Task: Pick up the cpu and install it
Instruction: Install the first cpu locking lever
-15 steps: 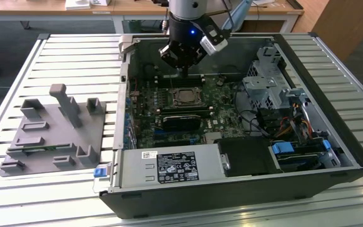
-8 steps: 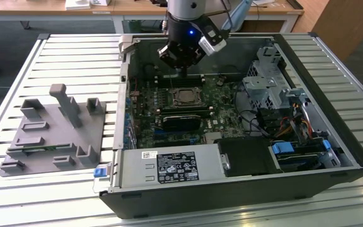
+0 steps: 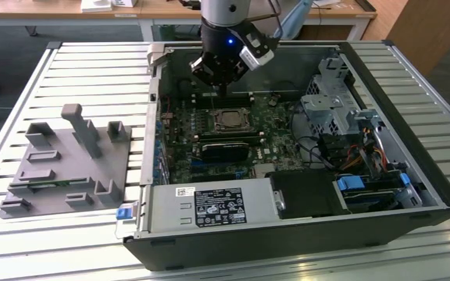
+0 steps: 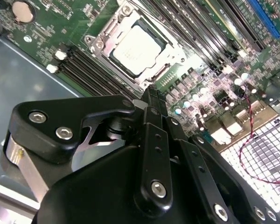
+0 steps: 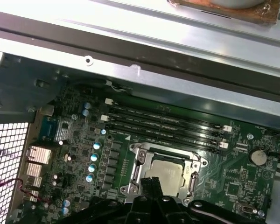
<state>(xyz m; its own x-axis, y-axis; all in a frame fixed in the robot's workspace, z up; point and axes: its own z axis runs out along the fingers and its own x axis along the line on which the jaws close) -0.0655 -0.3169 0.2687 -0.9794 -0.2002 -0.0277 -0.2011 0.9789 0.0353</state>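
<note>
Motherboard (image 3: pixel 209 140): cpu (image 4: pixel 139 43) apparently seated.

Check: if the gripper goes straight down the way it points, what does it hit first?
Probably the cpu seated in its socket: the gripper points at its near edge in both wrist views. Depth is unclear, so it could land on the socket frame instead.

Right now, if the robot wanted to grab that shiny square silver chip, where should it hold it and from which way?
Probably by two opposite edges of the flat square silver-grey cpu, coming straight down from above. It lies flat and face up inside the metal socket frame on the green motherboard, so its top is open while the frame crowds its sides. The black tool hangs above that spot.
</note>
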